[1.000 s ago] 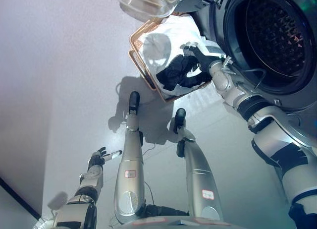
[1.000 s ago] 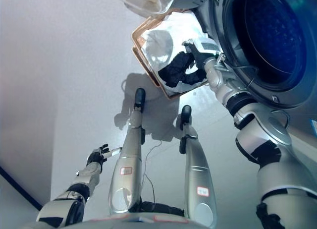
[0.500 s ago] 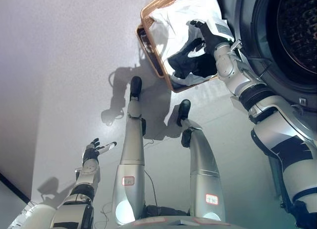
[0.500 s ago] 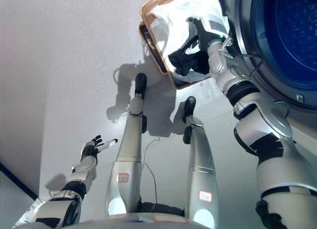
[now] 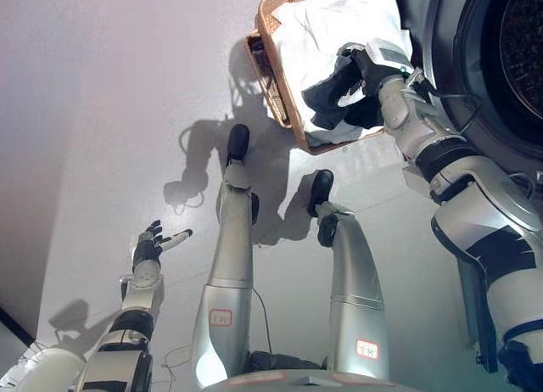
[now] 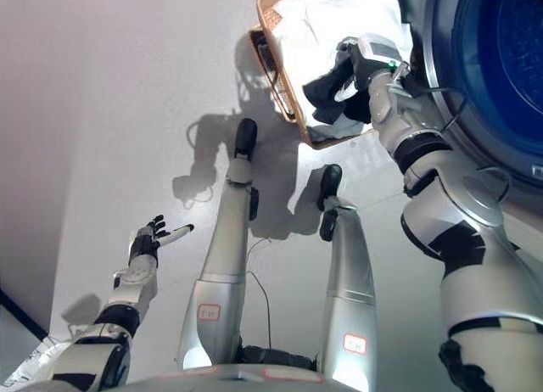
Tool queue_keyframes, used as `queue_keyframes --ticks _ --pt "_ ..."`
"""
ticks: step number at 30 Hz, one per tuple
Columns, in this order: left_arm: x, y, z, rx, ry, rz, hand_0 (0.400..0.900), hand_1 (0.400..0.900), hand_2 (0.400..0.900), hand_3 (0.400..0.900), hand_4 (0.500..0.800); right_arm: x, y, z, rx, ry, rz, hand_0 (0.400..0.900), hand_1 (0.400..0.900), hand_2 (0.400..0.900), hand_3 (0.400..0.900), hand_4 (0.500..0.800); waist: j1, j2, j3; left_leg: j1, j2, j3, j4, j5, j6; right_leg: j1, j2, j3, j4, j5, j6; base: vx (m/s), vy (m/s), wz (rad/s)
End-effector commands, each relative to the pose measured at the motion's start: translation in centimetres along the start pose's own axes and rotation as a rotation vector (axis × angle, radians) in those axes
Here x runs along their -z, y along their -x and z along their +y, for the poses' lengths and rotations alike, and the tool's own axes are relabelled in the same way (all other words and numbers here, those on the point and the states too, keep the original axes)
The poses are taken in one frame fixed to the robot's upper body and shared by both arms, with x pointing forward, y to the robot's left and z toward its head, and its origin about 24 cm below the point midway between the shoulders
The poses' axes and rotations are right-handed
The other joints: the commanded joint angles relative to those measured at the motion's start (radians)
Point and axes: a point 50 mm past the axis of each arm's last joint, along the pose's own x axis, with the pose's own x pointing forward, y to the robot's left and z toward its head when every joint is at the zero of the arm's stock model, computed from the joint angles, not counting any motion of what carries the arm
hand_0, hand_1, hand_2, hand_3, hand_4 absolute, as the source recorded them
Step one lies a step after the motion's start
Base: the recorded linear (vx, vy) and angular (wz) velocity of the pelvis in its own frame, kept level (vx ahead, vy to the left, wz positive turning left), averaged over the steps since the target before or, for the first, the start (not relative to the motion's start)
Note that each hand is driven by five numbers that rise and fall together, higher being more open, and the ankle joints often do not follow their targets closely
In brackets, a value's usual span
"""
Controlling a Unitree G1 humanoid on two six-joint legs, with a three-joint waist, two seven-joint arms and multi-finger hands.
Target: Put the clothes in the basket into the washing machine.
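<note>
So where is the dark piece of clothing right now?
The dark garment lies in the wicker basket at upper right, on white laundry, at the right hand.

The basket [image 5: 273, 70] stood on the floor [image 5: 110, 112] at the top of the view, just left of the washing machine [image 5: 501, 78], whose drum opening faced it. Clothes [image 5: 339, 36] lay in the basket, and the right hand [image 5: 361, 70] was down among them at the basket's near end. The left hand [image 5: 151, 243] hung over the floor at lower left, well apart from the basket.
</note>
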Motion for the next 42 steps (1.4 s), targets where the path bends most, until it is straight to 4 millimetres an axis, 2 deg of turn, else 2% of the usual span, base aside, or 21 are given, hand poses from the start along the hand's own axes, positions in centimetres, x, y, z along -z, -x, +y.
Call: queue_keyframes --ticks 1,4,6,8,9,10,11,12,18,23,26,31,35,37,40,41,42 --pt "2.9 0.3 2.4 -0.112 -0.023 0.106 0.9 0.9 0.9 0.9 0.8 1.0 -0.5 -5.6 0.162 0.166 0.09 0.9 0.9 0.9 0.9 0.8 -0.02 0.02 -0.021 -0.037 0.033 -0.079 0.155 0.047 -0.023 -0.062 -0.047 0.098 0.001 0.351 0.117 -0.08 0.012 -0.08" --pt "2.7 0.0 2.6 -0.134 -0.017 0.112 0.9 0.9 0.9 0.9 0.8 1.0 -0.6 -6.3 0.189 0.254 0.161 0.9 0.9 0.9 0.9 0.8 -0.036 0.025 -0.021 -0.035 0.037 -0.074 0.163 0.049 -0.023 -0.065 -0.046 0.105 0.001 0.352 0.118 -0.03 0.058 -0.1" --pt "3.2 0.1 2.9 -0.142 -0.022 0.131 0.9 0.9 0.9 0.9 0.8 1.0 -0.6 -5.6 0.169 0.271 0.163 0.9 0.9 0.9 0.9 0.8 -0.042 0.029 -0.021 -0.009 0.041 -0.065 0.174 0.031 -0.018 -0.044 -0.047 0.11 0.013 0.336 0.122 0.06 0.032 0.01" --pt "2.6 -0.1 2.9 -0.152 -0.016 0.126 0.9 0.9 0.9 0.9 0.8 1.0 -0.6 -5.2 0.165 0.279 0.176 0.9 0.9 0.9 0.9 0.8 -0.049 0.035 -0.021 0.009 0.043 -0.06 0.181 0.026 -0.018 -0.033 -0.047 0.118 0.02 0.329 0.125 0.04 0.038 -0.02" --pt "1.7 -0.5 2.9 -0.159 -0.003 0.116 0.9 0.9 0.9 0.9 0.8 0.9 -0.6 -5.2 0.168 0.286 0.175 0.473 0.473 0.473 0.473 0.544 -0.058 0.036 -0.021 0.018 0.045 -0.056 0.178 0.026 -0.02 -0.029 -0.049 0.124 0.017 0.328 0.125 -0.06 0.031 -0.11" --pt "0.2 -1.0 2.8 -0.164 0.021 0.084 0.9 0.9 0.9 0.9 0.8 0.3 -0.7 -6.1 0.196 0.284 0.162 0.402 0.402 0.402 0.402 0.501 -0.062 0.035 -0.021 -0.008 0.045 -0.062 0.159 0.057 -0.028 -0.06 -0.047 0.128 0.003 0.353 0.122 -0.01 0.023 -0.05" --pt "0.8 -0.9 2.8 -0.163 0.011 0.098 0.9 0.9 0.9 0.9 0.8 0.5 -0.7 -5.5 0.179 0.286 0.165 0.4 0.4 0.4 0.4 0.5 -0.063 0.036 -0.021 0.014 0.046 -0.056 0.17 0.036 -0.023 -0.038 -0.049 0.13 0.014 0.334 0.125 -0.07 0.016 -0.1" --pt "-0.4 -1.2 2.8 -0.168 0.029 0.08 0.9 0.9 0.9 0.9 0.8 0.0 -0.8 -6.5 0.207 0.285 0.158 0.4 0.4 0.4 0.4 0.5 -0.067 0.038 -0.021 -0.006 0.048 -0.06 0.154 0.061 -0.029 -0.061 -0.049 0.133 -0.001 0.354 0.123 -0.01 0.023 -0.05" --pt "-0.6 -1.3 3.2 -0.18 0.044 0.075 0.9 0.9 0.9 0.9 0.8 -0.8 -0.9 -7.5 0.244 0.271 0.131 0.4 0.4 0.4 0.4 0.5 -0.082 0.042 -0.021 0.016 0.058 -0.055 0.131 0.062 -0.028 -0.048 -0.047 0.149 -0.015 0.352 0.12 -0.01 0.011 -0.04" --pt "0.2 -1.1 3.4 -0.189 0.046 0.091 0.9 0.9 0.9 0.9 0.8 -0.8 -0.9 -7.6 0.255 0.241 0.133 0.4 0.4 0.4 0.4 0.5 -0.09 0.04 -0.021 0.057 0.074 -0.052 0.095 0.067 -0.032 -0.024 -0.049 0.158 -0.04 0.356 0.112 0.01 -0.024 0.02" --pt "1.2 -0.8 3.4 -0.19 0.055 0.111 0.9 0.9 0.9 0.9 0.8 -1.0 -0.8 -8.0 0.281 0.183 0.115 0.4 0.4 0.4 0.4 0.5 -0.096 0.044 -0.021 0.132 0.097 -0.036 0.028 0.068 -0.036 0.025 -0.058 0.168 -0.08 0.359 0.098 0.01 -0.051 0.03" --pt "1.6 -0.6 3.5 -0.192 0.064 0.116 0.9 0.9 0.9 0.9 0.8 -1.2 -0.9 -7.2 0.283 0.062 0.091 0.4 0.4 0.4 0.4 0.5 -0.095 0.051 -0.021 0.216 0.131 -0.009 -0.076 0.072 -0.026 0.093 -0.069 0.169 -0.146 0.358 0.081 0.01 -0.053 0.0" --pt "2.0 -0.5 3.4 -0.182 0.059 0.13 0.9 0.9 0.9 0.9 0.8 -0.7 -0.8 -5.7 0.268 -0.117 0.105 0.4 0.4 0.4 0.4 0.5 -0.097 0.057 -0.021 0.33 0.158 0.037 -0.201 0.071 -0.021 0.186 -0.091 0.17 -0.221 0.356 0.063 0.02 -0.052 0.02" --pt "2.5 -0.4 3.5 -0.175 0.051 0.146 0.9 0.9 0.9 0.9 0.8 0.7 -0.5 -4.1 0.251 -0.27 0.154 0.4 0.4 0.4 0.4 0.5 -0.096 0.061 -0.021 0.394 0.166 0.061 -0.261 0.068 -0.02 0.241 -0.097 0.164 -0.266 0.356 0.059 0.03 -0.057 -0.01" --pt "3.2 -0.4 3.8 -0.166 0.035 0.178 0.9 0.9 0.9 0.9 0.8 2.6 0.3 -0.2 0.205 -0.532 0.243 0.4 0.4 0.4 0.4 0.5 -0.1 0.065 -0.021 0.487 0.174 0.09 -0.343 0.062 -0.015 0.328 -0.107 0.152 -0.339 0.355 0.057 0.06 -0.053 -0.11" --pt "3.6 -0.3 4.1 -0.164 0.027 0.201 0.9 0.9 0.9 0.9 0.8 4.0 1.3 2.9 0.174 -0.714 0.312 0.4 0.4 0.4 0.4 0.5 -0.11 0.072 -0.021 0.544 0.177 0.111 -0.391 0.058 -0.011 0.385 -0.11 0.148 -0.389 0.356 0.057 0.04 -0.028 -0.16" --pt "3.5 -0.4 4.2 -0.165 0.026 0.197 0.9 0.9 0.9 0.9 0.8 4.1 1.3 2.9 0.176 -0.717 0.313 0.4 0.4 0.4 0.4 0.5 -0.106 0.07 -0.021 0.543 0.178 0.111 -0.401 0.069 -0.011 0.384 -0.11 0.149 -0.397 0.366 0.057 0.08 -0.022 -0.15"
